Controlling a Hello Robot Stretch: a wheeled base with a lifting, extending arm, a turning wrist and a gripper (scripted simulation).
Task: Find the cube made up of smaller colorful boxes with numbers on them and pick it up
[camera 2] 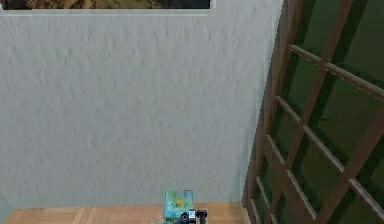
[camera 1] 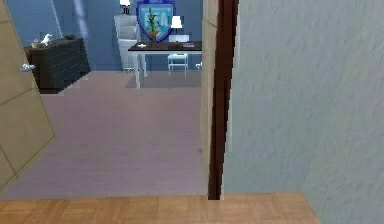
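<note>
a small blue-green block [camera 2: 178, 199] sits low in the arm side view, near the bottom edge and just left of the middle, where the wood floor [camera 2: 90, 214] meets the grey wall [camera 2: 120, 110]. it is too small to show numbers or little boxes, so i cannot tell if it is the cube. right under it in the picture is a small dark shape with white bits, which looks like the tool [camera 2: 188, 215]. i cannot tell what state the tool is in, or if it holds anything. the wall goes up to the bottom edge of a picture [camera 2: 110, 4] at the top. on the arm side view's right is a big window [camera 2: 335, 130] with brown bars and dark green glass. in the forward view a dark door frame [camera 1: 222, 100] runs up near the middle, with more grey wall on its right and more wood floor along the bottom. at the forward view's left a pale door [camera 1: 20, 110] stands open. past the doorway is a room with a purple-grey carpet [camera 1: 130, 130] and a blue back wall [camera 1: 100, 30]. a dark dresser [camera 1: 55, 62] stands on the left of that room, with a small white thing [camera 1: 42, 41] on top. at the back is a counter [camera 1: 165, 47] with a dark top and white legs. a blue shield [camera 1: 156, 20] hangs on the wall behind it, a white lamp [camera 1: 176, 22] stands on it, and a white chair [camera 1: 178, 62] is right by it.
</note>
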